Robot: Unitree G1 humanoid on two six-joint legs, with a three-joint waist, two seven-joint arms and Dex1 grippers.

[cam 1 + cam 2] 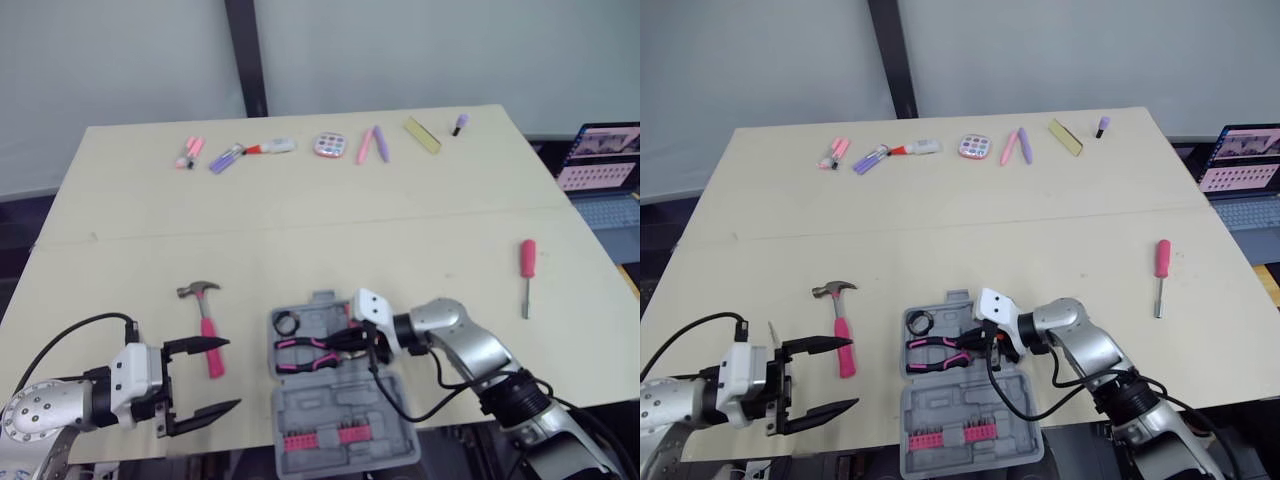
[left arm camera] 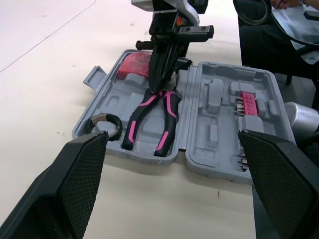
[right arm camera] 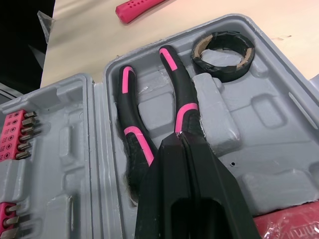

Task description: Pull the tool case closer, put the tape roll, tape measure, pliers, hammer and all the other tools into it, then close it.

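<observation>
The case (image 1: 330, 405) is plain grey all through. In it, the pliers (image 3: 130, 124) have black handles banded with bright pink, and the tape roll (image 3: 223, 56) is black with a tan core. A pink strip (image 1: 320, 437) in the case holds silvery bits. Left of the case, the hammer (image 1: 209, 340) — pink handle, dull metal head. Well right of the case, the screwdriver (image 1: 526, 262) has a pink handle and a silver shaft. The table (image 1: 300, 220) is pale beige. The left gripper (image 1: 230, 373) has black fingers (image 2: 79, 169) (their pads carry a fine criss-cross pattern).
</observation>
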